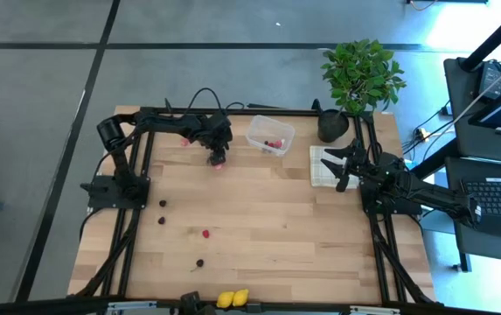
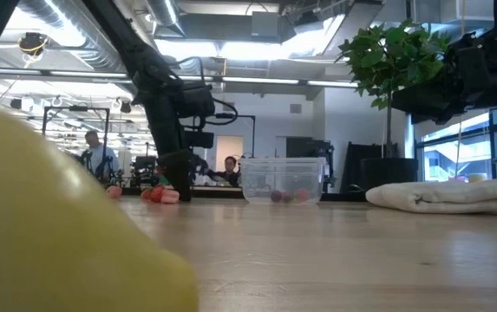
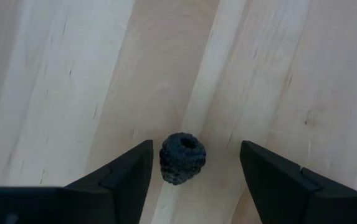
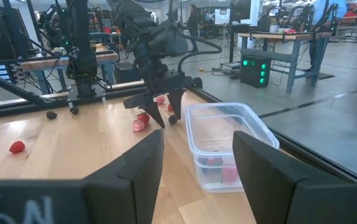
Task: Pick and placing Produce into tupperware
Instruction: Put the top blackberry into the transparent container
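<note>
One dark berry (image 3: 182, 158) between open left gripper (image 3: 194, 163) fingers.

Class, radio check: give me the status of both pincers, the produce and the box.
Left pincer open, straddling small dark bumpy berry on the wooden table. Right pincer open, waiting over beige cloth. Clear plastic tupperware unobstructed.

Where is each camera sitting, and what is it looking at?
High: above, looking straight down; both arms, clear plastic box.
Low: table height, looking level; the left arm, same box.
Left wrist: faces the wooden tabletop; left claw open around a small dark bumpy berry.
Right wrist: looks across; right claw open, box, left arm.
Shared: box.
</note>
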